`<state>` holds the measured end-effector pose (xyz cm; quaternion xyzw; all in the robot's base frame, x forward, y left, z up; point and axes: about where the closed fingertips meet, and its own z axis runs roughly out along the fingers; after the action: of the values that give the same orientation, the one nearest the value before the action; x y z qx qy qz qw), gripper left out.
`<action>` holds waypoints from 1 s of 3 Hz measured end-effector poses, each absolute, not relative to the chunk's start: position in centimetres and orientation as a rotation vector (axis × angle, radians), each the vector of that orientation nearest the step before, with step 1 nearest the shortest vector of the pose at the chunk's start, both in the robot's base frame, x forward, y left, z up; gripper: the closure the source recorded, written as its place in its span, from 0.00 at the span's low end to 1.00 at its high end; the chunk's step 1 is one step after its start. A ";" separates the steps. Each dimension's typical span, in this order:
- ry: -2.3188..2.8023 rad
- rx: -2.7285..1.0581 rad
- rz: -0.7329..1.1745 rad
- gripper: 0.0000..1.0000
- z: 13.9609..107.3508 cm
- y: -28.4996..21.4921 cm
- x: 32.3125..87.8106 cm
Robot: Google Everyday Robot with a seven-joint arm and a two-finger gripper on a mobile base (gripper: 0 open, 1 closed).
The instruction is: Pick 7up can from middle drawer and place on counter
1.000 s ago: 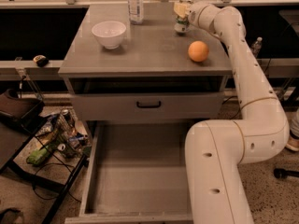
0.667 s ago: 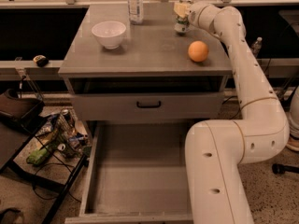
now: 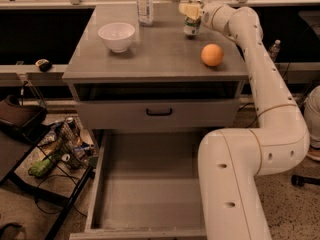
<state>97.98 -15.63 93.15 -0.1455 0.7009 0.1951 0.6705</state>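
The 7up can (image 3: 191, 27) stands upright on the counter (image 3: 160, 59) near its back right corner. My gripper (image 3: 190, 11) is at the can's top, reaching in from the right, and hides its lid. The middle drawer (image 3: 150, 184) is pulled out below, and its bare grey floor shows with nothing on it. My white arm (image 3: 260, 109) curves from the lower right up over the drawer's right side to the counter.
A white bowl (image 3: 116, 35), a clear plastic bottle (image 3: 144, 3) and an orange (image 3: 212, 54) stand on the counter. The drawer front with a black handle (image 3: 159, 112) above is closed. Floor clutter (image 3: 60, 146) with cans and a black stand lies to the left.
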 end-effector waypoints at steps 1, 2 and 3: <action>1.579 -0.328 0.440 0.00 93.1 -15.6 98.0; 1.585 -0.339 0.439 0.00 93.4 -15.5 97.7; 1.628 -0.431 0.432 0.00 95.4 -14.7 95.6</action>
<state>95.64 -14.73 95.42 -0.1896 0.7152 0.1899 0.6454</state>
